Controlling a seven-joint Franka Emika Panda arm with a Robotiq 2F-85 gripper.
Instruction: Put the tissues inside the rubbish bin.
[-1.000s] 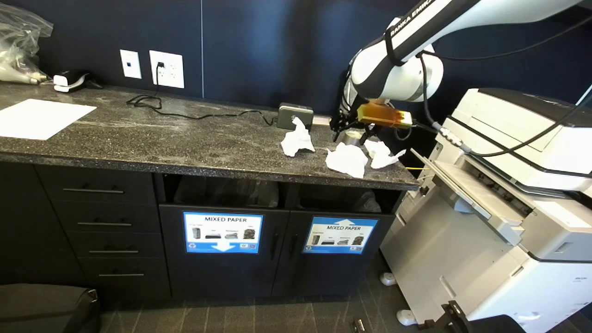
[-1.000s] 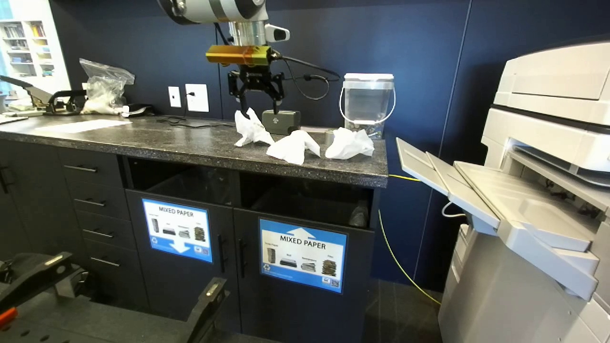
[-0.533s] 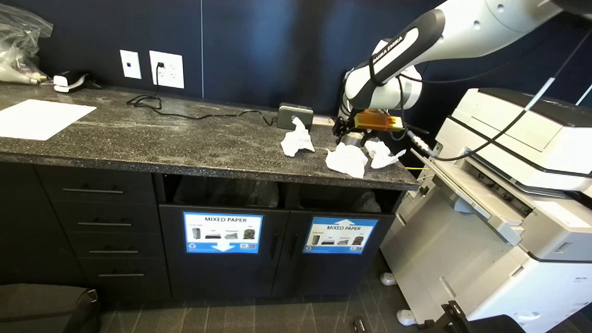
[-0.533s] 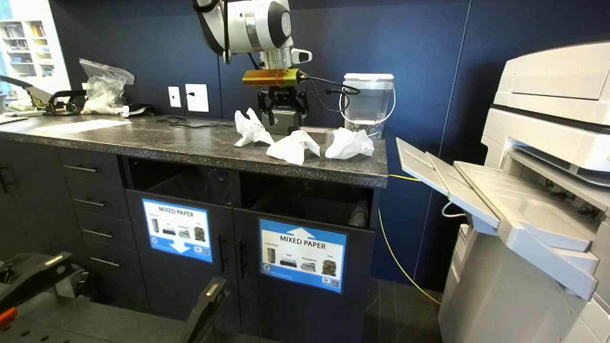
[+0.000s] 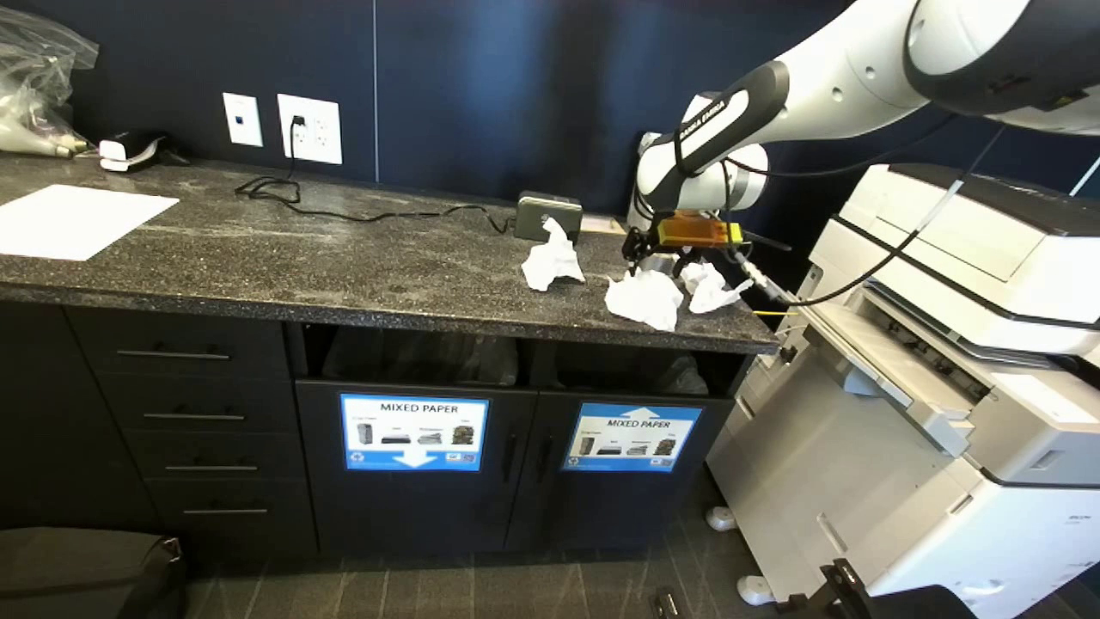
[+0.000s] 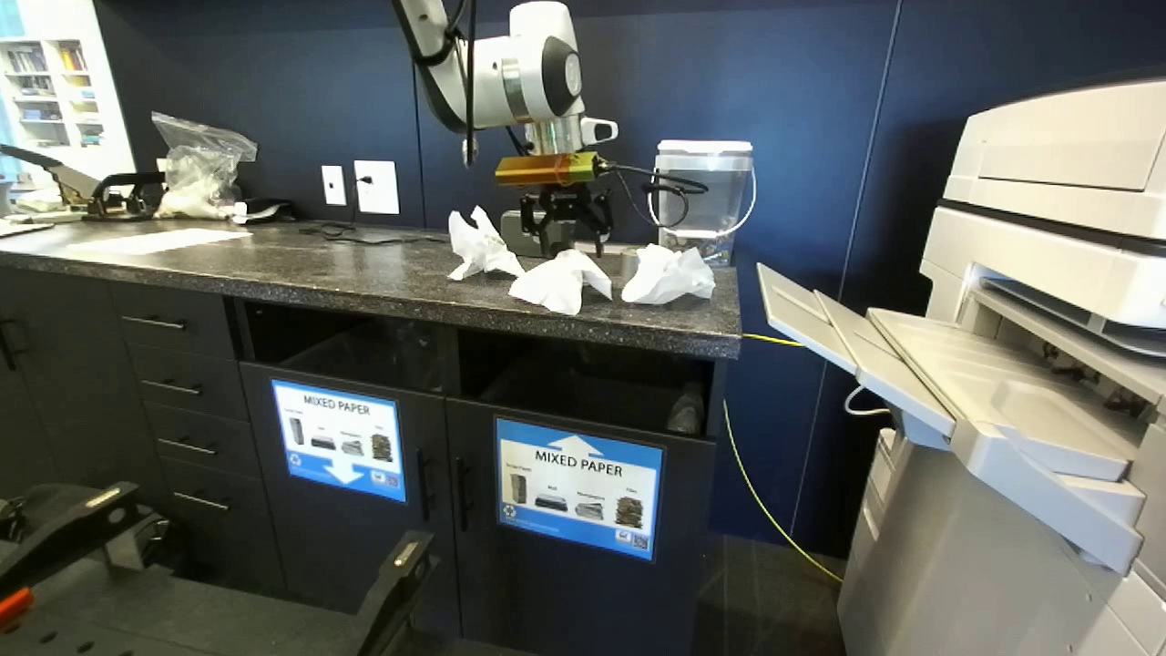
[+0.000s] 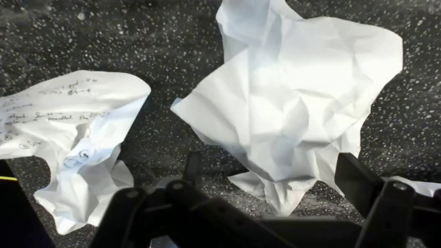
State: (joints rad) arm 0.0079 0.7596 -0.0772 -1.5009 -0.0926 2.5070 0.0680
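Observation:
Three crumpled white papers, the tissues, lie on the dark speckled counter near its right end in both exterior views: left [image 5: 552, 258], middle [image 5: 644, 298] and right [image 5: 709, 286]. My gripper [image 6: 576, 248] is open and empty, pointing down, low over the counter just behind the middle tissue. In the wrist view the middle tissue [image 7: 293, 93] fills the centre, its lower part between the open fingers [image 7: 268, 163]. A tissue with handwriting [image 7: 65, 127] lies to the left there. The rubbish bin is a dark cabinet under the counter with open slots [image 6: 583, 374] above "MIXED PAPER" signs.
A small grey-green box [image 5: 547, 215] with a cable stands by the wall behind the left tissue. A clear bucket with a white lid [image 6: 701, 200] stands at the counter's right back. A large printer [image 5: 902, 430] is right of the counter. A paper sheet [image 5: 82, 219] lies far left.
My gripper has come down and, in an exterior view, moved right, from above the left tissue to just behind the middle one. The tissues have not moved.

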